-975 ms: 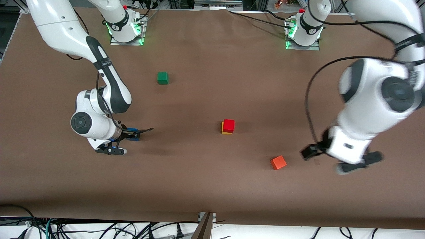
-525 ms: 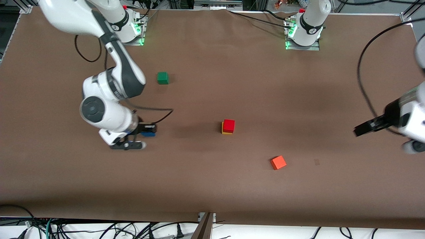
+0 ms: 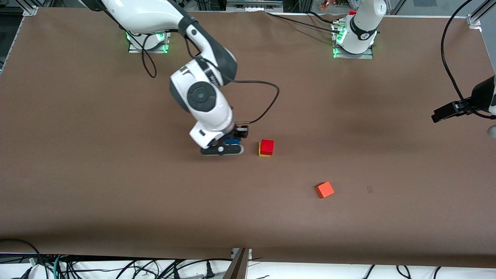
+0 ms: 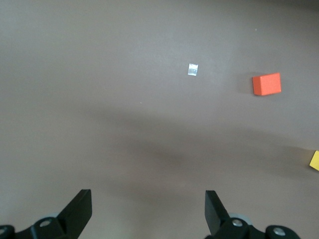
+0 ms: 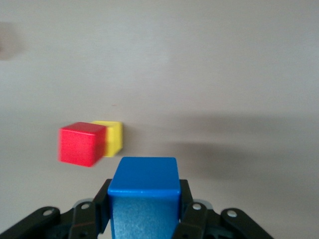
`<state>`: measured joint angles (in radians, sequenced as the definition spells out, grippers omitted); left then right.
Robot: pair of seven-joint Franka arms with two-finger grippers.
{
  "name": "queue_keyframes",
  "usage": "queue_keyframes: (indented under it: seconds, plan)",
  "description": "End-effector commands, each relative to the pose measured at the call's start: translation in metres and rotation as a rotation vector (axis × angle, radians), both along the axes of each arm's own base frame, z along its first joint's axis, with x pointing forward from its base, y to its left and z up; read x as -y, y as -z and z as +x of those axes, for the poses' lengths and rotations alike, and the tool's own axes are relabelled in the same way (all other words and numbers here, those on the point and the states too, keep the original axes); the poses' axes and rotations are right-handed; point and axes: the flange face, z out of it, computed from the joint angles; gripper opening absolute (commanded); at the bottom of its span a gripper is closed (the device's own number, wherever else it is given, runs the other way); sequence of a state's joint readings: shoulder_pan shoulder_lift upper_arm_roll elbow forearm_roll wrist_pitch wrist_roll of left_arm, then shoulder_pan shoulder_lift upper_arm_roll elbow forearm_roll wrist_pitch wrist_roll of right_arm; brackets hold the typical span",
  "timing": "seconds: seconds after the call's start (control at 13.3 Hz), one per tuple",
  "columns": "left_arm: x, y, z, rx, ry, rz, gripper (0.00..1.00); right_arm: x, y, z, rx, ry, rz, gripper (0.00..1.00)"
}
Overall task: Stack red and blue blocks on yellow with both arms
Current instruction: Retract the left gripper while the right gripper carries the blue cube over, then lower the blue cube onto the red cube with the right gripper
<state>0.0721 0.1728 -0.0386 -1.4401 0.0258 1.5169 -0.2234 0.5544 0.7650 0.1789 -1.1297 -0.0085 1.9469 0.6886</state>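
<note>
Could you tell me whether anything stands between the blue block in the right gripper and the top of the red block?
Nothing visible does. The right gripper holds the blue block beside the stack, and the red block atop the yellow block is uncovered.

Four cubes are showing on and over the desk [image 3: 116,193] right now, one of each color: one red cube [image 3: 267,146], sitting on one yellow cube [image 3: 260,154]; one blue cube [image 5: 143,191], riding between the fingers of the right claw [image 3: 231,142]; and one orange cube [image 3: 324,190]. Two white arms are working here, each carrying one claw, the left claw [image 4: 149,209] spread wide.
</note>
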Motion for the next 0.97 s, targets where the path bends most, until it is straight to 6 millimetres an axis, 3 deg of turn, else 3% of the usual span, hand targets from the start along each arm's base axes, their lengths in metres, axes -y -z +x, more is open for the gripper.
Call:
queue_keyframes:
  seconds: [0.0,0.45,0.9]
  plan:
    - [0.004,0.006,0.001,0.009,0.025,-0.02,1.0,-0.041,0.008,-0.002,0.016,0.072,0.023,0.37]
    - [-0.001,0.008,0.003,0.01,0.007,-0.06,1.0,-0.087,0.037,-0.028,0.061,0.065,0.056,0.37]
    - [-0.001,0.008,0.003,0.01,0.007,-0.06,1.0,-0.09,0.046,-0.026,0.082,0.066,0.071,0.37]
